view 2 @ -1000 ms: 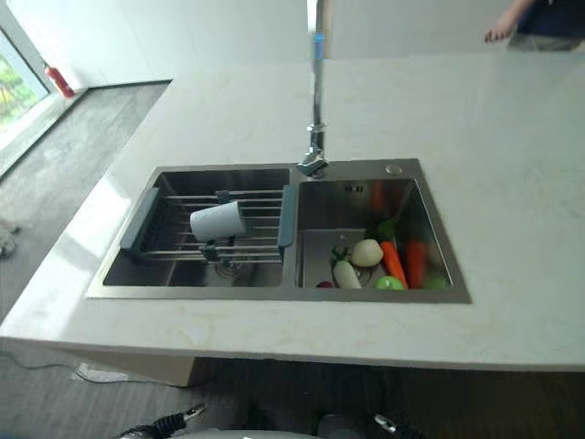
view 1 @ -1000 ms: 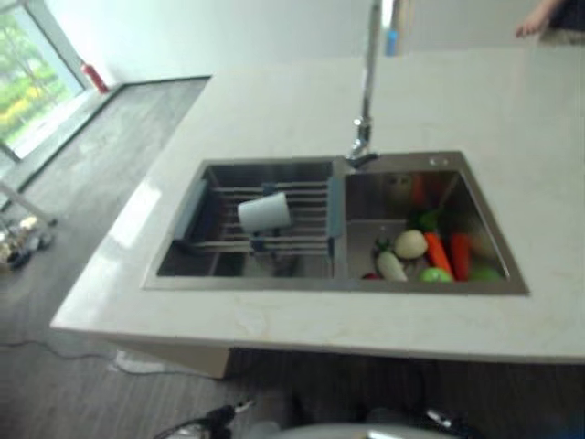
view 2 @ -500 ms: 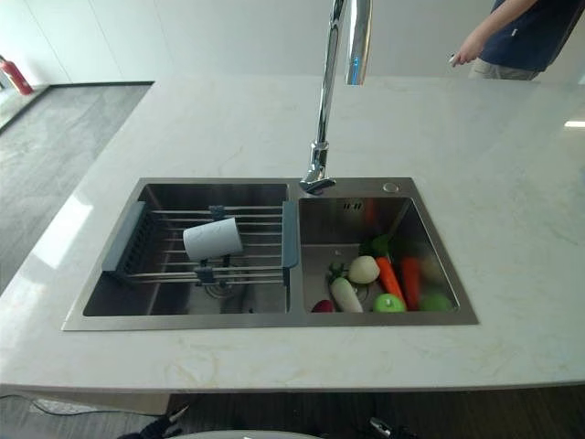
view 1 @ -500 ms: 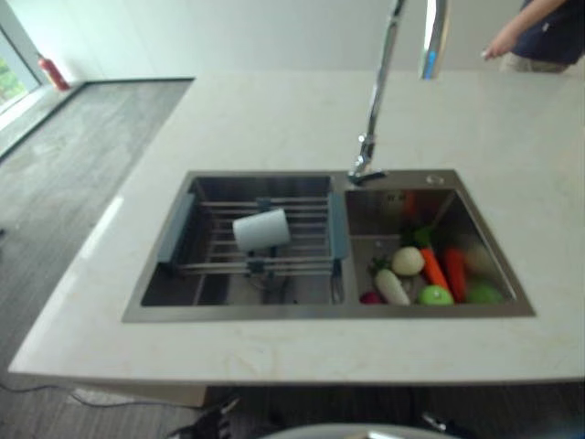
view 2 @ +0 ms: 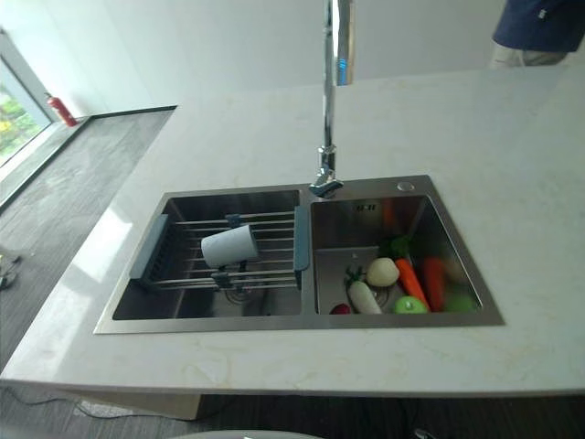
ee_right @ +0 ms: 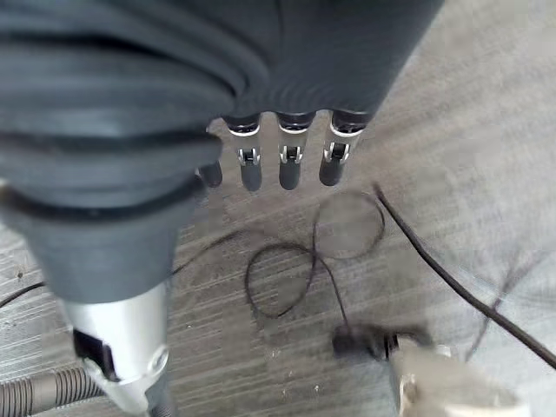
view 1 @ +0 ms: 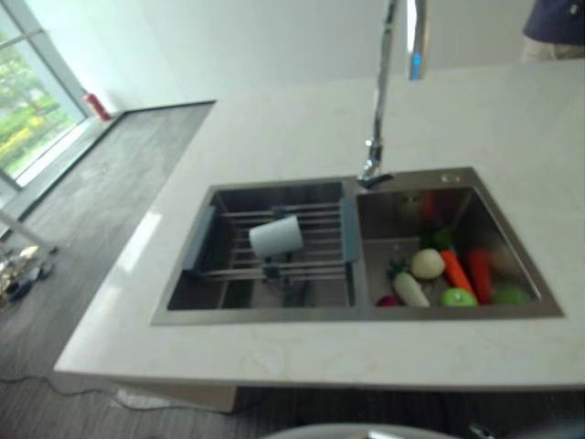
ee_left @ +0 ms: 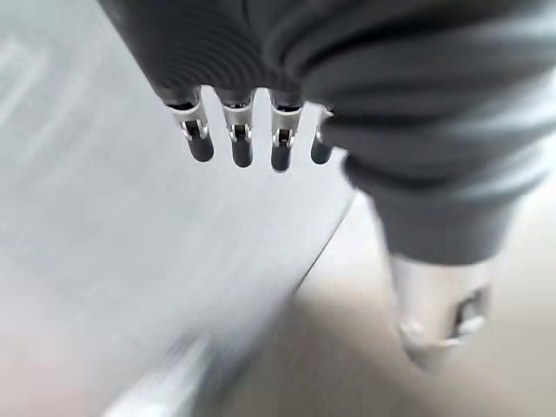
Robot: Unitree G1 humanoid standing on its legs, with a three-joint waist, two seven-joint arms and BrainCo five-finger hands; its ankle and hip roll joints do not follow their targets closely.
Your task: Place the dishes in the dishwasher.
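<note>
Right eye view: a pale marble counter [view 2: 228, 137] with a steel double sink [view 2: 302, 320] sunk into it, wide bare stone on every side of the rim. In the sink's left basin a wire rack [view 2: 183, 265] with grey-blue end pieces spans the opening, and the white cup [view 2: 228, 246] lies on its side on the rack bars, mouth turned toward the rack's left end, near the rack's middle. The cup is plain, with no handle that I can see. The right basin holds vegetables and fruit: a carrot [view 2: 411, 279], a white round piece [view 2: 382, 271], a white long piece [view 2: 366, 297] and a green apple [view 2: 410, 305], bunched toward the near wall. A tall chrome faucet [view 2: 331, 110] rises from the far rim between the basins, its spout over the divider.

My left hand [ee_left: 252, 130] hangs with its fingers [ee_left: 241, 143] straight and relaxed, holding nothing, above a blurred grey surface. My right hand [ee_right: 278, 130] hangs the same way, fingers [ee_right: 289, 161] loose and empty, over grey wood-grain floor [ee_right: 486, 130].

Beyond the counter's far right corner stands a person [view 2: 539, 27] in a dark top. At the far left, grey floor runs to a window [view 1: 27, 101], with a red fire extinguisher [view 2: 62, 110] beside it.
</note>
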